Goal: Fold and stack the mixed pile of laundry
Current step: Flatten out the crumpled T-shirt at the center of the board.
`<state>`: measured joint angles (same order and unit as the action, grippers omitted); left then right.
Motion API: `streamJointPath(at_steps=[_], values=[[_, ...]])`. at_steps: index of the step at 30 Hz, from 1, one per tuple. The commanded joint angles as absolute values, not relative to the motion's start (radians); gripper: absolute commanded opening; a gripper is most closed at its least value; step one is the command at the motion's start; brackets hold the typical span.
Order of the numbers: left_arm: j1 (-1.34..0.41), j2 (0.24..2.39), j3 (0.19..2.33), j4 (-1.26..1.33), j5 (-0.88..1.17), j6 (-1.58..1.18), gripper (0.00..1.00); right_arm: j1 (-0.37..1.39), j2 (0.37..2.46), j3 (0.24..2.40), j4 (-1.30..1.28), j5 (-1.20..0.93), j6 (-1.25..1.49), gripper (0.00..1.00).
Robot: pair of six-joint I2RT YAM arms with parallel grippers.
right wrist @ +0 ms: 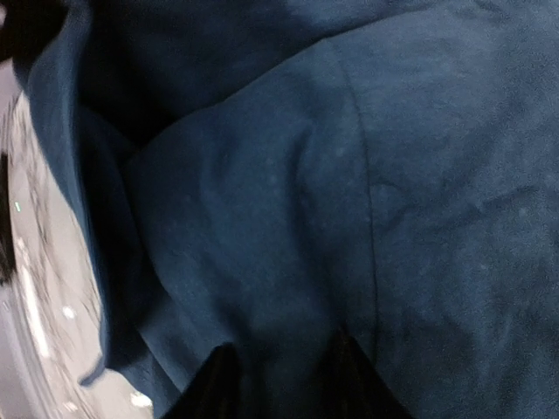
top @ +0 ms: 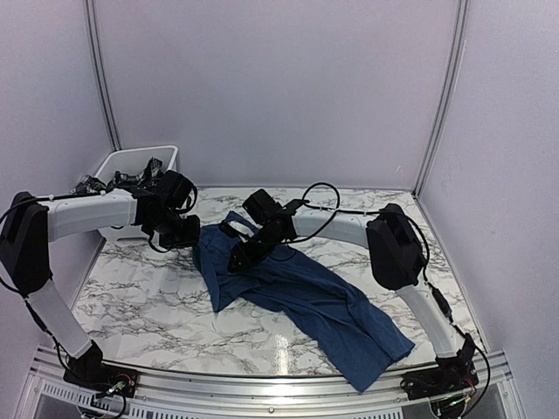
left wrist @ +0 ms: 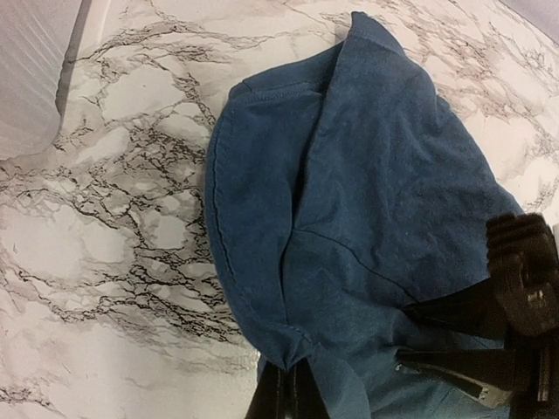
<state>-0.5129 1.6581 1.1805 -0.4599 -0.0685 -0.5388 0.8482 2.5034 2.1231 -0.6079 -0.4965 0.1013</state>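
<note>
At the far left of the table stands a white bin, with what looks like the black-and-white plaid garment showing over its rim (too small and too crowded by the arm to be sure).

Just right of it, the left claw is clenched on the left edge of the navy t-shirt. In the left wrist view a small tuck of the hem is gathered between its fingers.

The shirt lies loose and rumpled on the marble, running from that pinched corner at the middle left down to the near right. One flap is turned over on itself near the left end.

The right claw is down on the shirt, close beside the left one. Its wrist view shows both fingers pressed into the blue cloth with fabric between them. Whether they have bitten or merely straddle a ridge, I cannot tell.

The step in hand seems to be taking hold of the shirt at two points, so it can be lifted and spread flat before any fold; nothing is folded or stacked yet.

The next move calls for the right claw to secure a firm pinch of one layer only. Then both arms should draw apart and upward evenly (so the doubled flap falls open) and lay the shirt square on bare marble.
</note>
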Motion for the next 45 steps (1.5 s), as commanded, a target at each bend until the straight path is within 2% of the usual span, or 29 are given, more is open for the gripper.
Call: streamJointPath(at_steps=[1,3,13,21,29,34,41,45], values=[[-0.500,1.638,1.176,-0.451,-0.079,-0.525,0.00,0.828,2.497,2.166,-0.662,-0.428,0.094,0.13],[-0.496,1.631,1.182,-0.452,-0.081,-0.517,0.00,0.802,2.468,2.149,-0.664,-0.429,0.103,0.00],[-0.463,1.603,1.248,-0.463,-0.111,-0.457,0.00,0.557,2.148,2.037,-0.619,-0.463,0.146,0.00],[-0.442,1.619,1.310,-0.476,-0.129,-0.422,0.00,0.352,2.006,1.956,-0.621,-0.494,0.163,0.00],[-0.446,1.627,1.304,-0.478,-0.082,-0.357,0.00,0.244,1.929,1.882,-0.651,-0.448,0.158,0.00],[-0.468,1.650,1.261,-0.485,-0.093,-0.337,0.00,0.246,1.820,1.577,-0.605,-0.431,0.182,0.00],[-0.649,1.739,1.156,-0.528,-0.170,-0.276,0.00,0.265,1.630,1.046,-0.557,-0.477,0.255,0.00],[-0.694,1.780,1.080,-0.535,-0.175,-0.291,0.00,0.267,1.541,0.888,-0.549,-0.484,0.300,0.00]])
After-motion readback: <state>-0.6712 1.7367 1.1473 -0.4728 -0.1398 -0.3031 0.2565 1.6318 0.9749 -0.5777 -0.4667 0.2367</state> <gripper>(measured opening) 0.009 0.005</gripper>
